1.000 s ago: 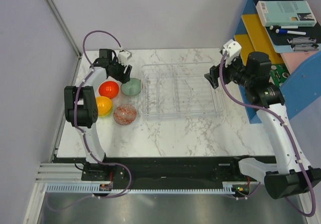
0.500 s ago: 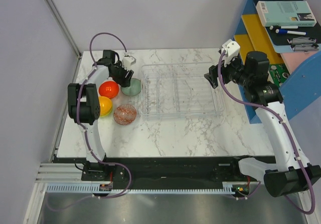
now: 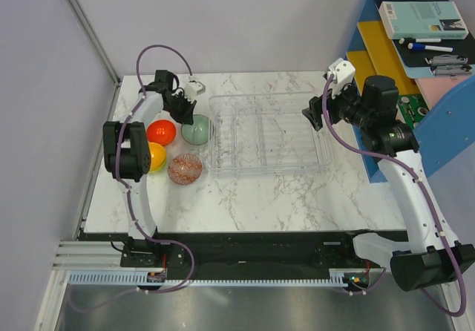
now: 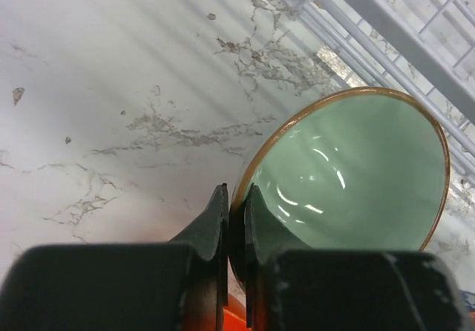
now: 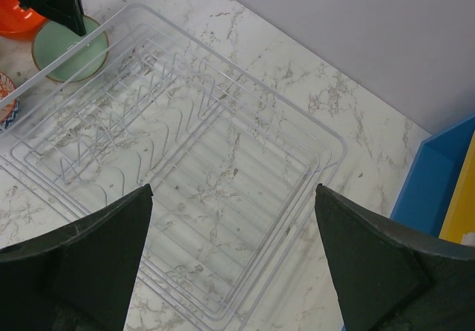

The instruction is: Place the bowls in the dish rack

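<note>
The rack [image 3: 267, 132] holds no bowl yet, so all the loading is left to do. The left gripper [image 4: 236, 220] is clamped on the rim of the green bowl [image 3: 196, 130], just outside the rack's left wall and near the red bowl [image 3: 160, 131], yellow bowl [image 3: 154, 156] and patterned bowl [image 3: 185, 168] on the table [image 3: 245, 197]; I cannot tell if it is lifted. The right gripper [image 5: 231, 197] hangs wide open and empty over the rack's other end.

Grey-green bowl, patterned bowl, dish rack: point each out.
grey-green bowl [image 4: 349, 168], left wrist view, inner wall.
patterned bowl [image 3: 185, 168], top external view, inside centre.
dish rack [image 5: 237, 160], right wrist view, bare floor.
</note>
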You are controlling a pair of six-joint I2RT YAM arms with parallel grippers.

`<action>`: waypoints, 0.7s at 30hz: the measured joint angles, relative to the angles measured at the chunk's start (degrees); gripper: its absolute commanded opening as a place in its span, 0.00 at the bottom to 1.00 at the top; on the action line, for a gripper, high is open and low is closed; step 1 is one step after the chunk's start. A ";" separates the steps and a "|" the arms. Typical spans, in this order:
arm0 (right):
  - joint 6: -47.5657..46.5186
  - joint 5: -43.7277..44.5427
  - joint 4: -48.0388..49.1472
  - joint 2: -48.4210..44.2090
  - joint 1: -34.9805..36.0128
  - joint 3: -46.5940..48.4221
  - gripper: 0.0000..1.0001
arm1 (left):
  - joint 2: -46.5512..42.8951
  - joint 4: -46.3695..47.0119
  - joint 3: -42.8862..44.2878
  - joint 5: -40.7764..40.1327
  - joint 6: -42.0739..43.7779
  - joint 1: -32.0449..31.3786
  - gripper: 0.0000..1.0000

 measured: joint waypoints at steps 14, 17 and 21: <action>0.44 0.00 0.04 0.00 0.00 0.09 0.98 | 1.84 0.28 10.60 -19.08 -5.95 0.61 0.02; 1.31 -0.24 0.13 0.00 0.00 0.09 0.98 | 1.40 0.85 10.60 -18.62 -7.19 0.90 0.02; 3.74 -2.25 0.70 0.48 0.00 0.22 0.98 | -1.90 0.68 8.22 -13.66 -8.70 0.92 0.02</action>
